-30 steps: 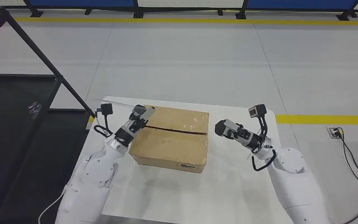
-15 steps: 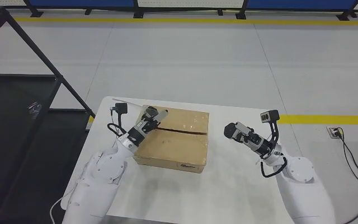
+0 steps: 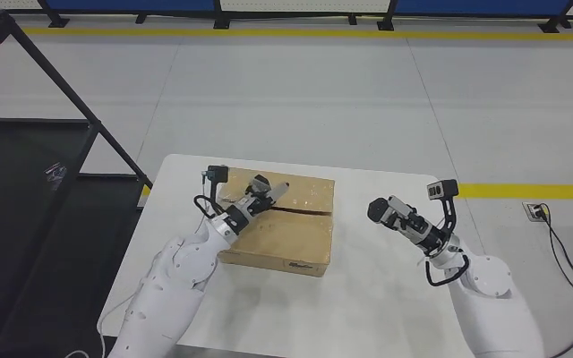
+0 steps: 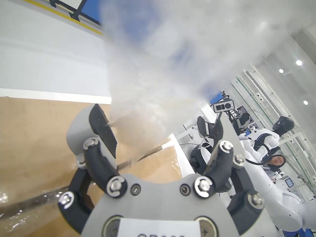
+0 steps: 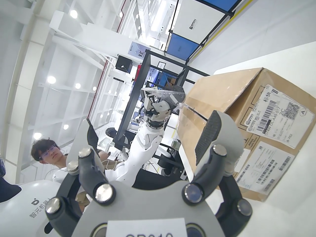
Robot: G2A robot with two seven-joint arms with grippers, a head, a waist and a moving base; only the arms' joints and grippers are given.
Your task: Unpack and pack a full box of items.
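Two hands, both spread wide. Left hand (image 3: pixel 267 191) now farther along the box (image 3: pixel 286 237) seam than a second ago, over the middle, with clear tape (image 5: pixel 160 92) lifting beside it. Right hand (image 3: pixel 378 211) pulled back from the box. Flaps still down, box on the desk (image 3: pixel 376 286) — opening only just starting, by the look.

Printed barcode labels (image 5: pixel 276 114) on box (image 5: pixel 217 94) end.

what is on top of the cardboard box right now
The left gripper hovers over the top seam of the cardboard box, with a clear strip, likely tape, lifted beside it. The flaps are shut, so the contents are hidden.
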